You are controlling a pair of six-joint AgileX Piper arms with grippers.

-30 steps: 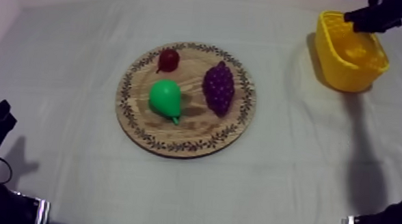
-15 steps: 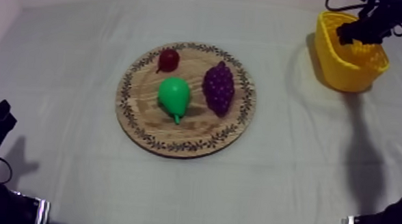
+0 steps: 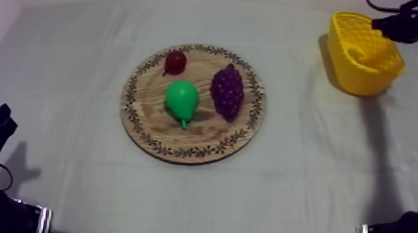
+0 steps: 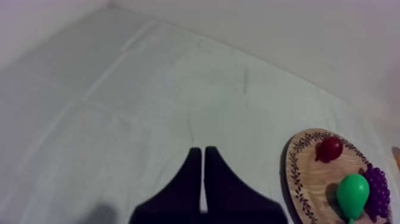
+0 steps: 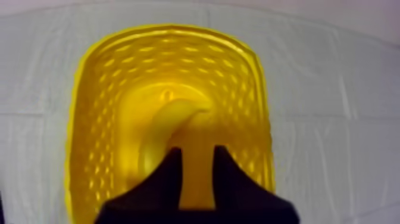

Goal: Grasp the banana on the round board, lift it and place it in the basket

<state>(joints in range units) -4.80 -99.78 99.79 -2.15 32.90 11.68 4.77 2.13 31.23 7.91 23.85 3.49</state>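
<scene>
the wooden board (image 3: pixel 203 137) lies at the middle of the table (image 3: pixel 81 58); on it the small red fruit (image 3: pixel 175 62) sits at the far left, the pear (image 3: pixel 182 100) in front of it, the bunch of grapes (image 3: pixel 227 91) just right of the pear; the yellow basket (image 3: pixel 354 76) stands well apart at the far right, the banana (image 5: pixel 172 119) in it, the right gripper (image 5: pixel 196 154) above it; the left gripper (image 4: pixel 202 150) sits near left of the board

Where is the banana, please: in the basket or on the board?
In the basket: the banana lies inside it, below the right pincer.
</scene>
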